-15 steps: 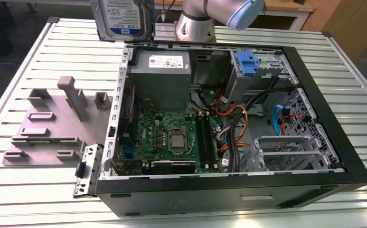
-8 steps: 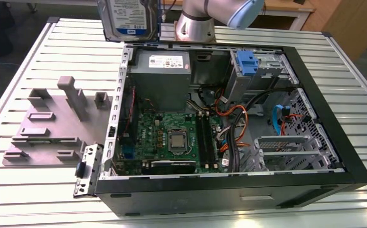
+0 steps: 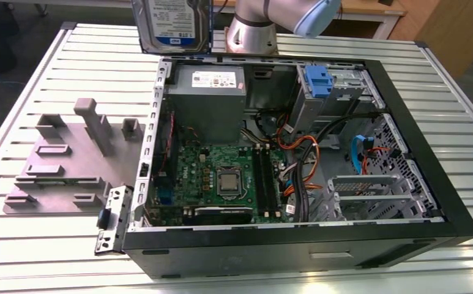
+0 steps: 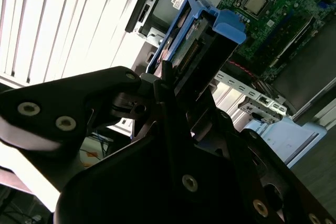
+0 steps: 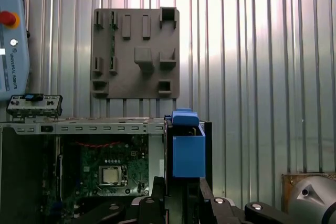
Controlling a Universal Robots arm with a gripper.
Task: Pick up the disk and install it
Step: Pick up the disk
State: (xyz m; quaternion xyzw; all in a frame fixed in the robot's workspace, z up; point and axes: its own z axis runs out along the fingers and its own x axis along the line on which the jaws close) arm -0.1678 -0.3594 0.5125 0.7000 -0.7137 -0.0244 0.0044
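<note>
One disk (image 4: 202, 40) gripped in hand (image 4: 181, 85).

your arm (image 3: 248, 33) is a silver-grey cylinder at twelve o'clock in the exterior view, a pale blue cap (image 3: 318, 15) at its two o'clock. in the second wrist view your gripper (image 4: 185, 83) is matte black, angular, dotted with silver screws (image 4: 189, 183).

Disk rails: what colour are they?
Blue rails on the disk, clearest in the first wrist view.

Workshop lab: slatted metal bench (image 3: 40, 257), opened computer case (image 3: 301, 248).
</note>
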